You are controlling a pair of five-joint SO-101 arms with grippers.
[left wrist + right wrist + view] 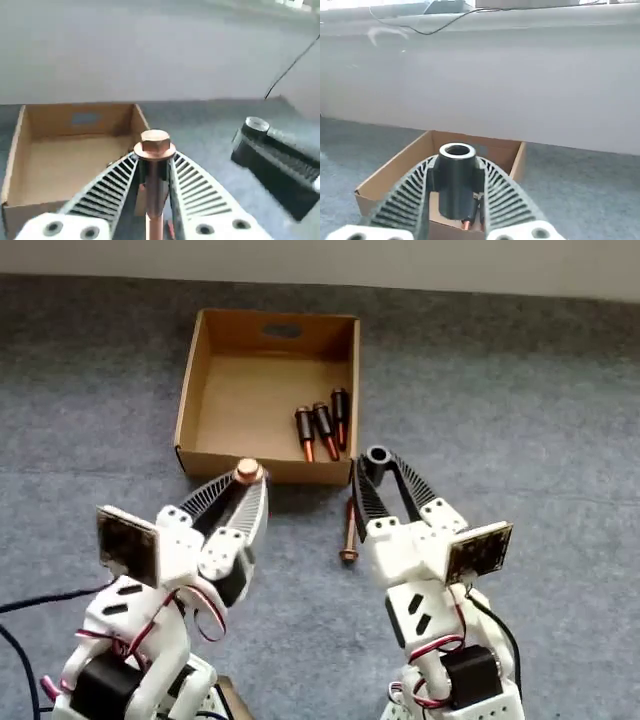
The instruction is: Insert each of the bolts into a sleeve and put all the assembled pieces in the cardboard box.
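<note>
High view: a cardboard box (190,410) sits on the grey table (540,390) beyond both arms, with three assembled pieces (322,426) lying side by side in its near corner on the right arm's side. The left hand (252,484) is closed on a copper bolt (248,472), head uppermost, just before the box's near wall. The right hand (378,465) grips a black sleeve (377,454) at that wall's other end, well apart from the bolt. A second bolt (349,532) lies loose on the table, just beside the right hand's finger. Left wrist view: the fingers (112,182) clamp the bolt's shank upright, with the box behind it and the sleeve off to the side in the other hand. Right wrist view: the sleeve stands upright between closed fingers (407,197), its bore open at the top, the box behind. By my reading three pieces are done; this bolt has yet to enter its sleeve and go in the box, and the loose bolt waits after that, though I see no spare sleeve for it.
</note>
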